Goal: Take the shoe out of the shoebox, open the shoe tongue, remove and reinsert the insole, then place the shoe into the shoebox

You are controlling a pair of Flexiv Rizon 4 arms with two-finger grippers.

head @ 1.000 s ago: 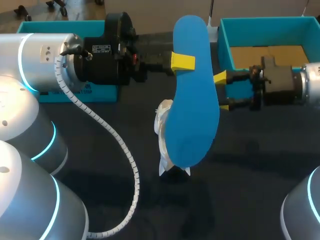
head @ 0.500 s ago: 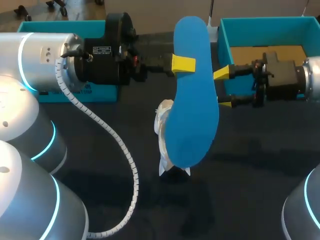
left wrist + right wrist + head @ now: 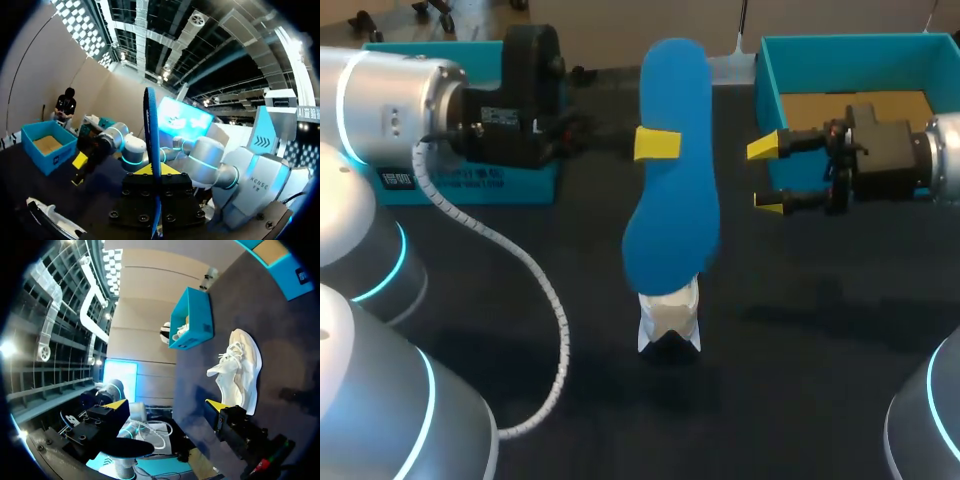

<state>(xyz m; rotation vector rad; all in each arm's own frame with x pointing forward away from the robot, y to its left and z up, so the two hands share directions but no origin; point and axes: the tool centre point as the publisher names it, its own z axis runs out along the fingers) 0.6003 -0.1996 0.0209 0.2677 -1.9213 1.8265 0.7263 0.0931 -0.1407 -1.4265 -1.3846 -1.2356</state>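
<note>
— How far along are they?

— About halfway, I'd say. The white shoe [image 3: 669, 322] is out and sits on the dark table [image 3: 820, 380], near its middle. The blue insole [image 3: 672, 170] is out too. The left claw [image 3: 657, 143] is clenched on it partway along its length and holds it up in the air, well clear of the shoe.

— And the other arm?

— The right claw [image 3: 766, 176] is at three o'clock from the insole, a little apart from it, fingers spread and gripping nothing. It hovers in front of the shoebox [image 3: 850, 45], which stands open at two o'clock on the table.

— Is the tongue pulled open?

— From here I can't tell; the insole hides most of the shoe. In the right wrist view the shoe stands on its sole with the laces loose, well apart from that claw.

— So what's left?

— The insole has to go back inside the shoe, then the shoe back into the shoebox. A second teal box [image 3: 470, 180] is at ten o'clock, behind the left arm.
</note>
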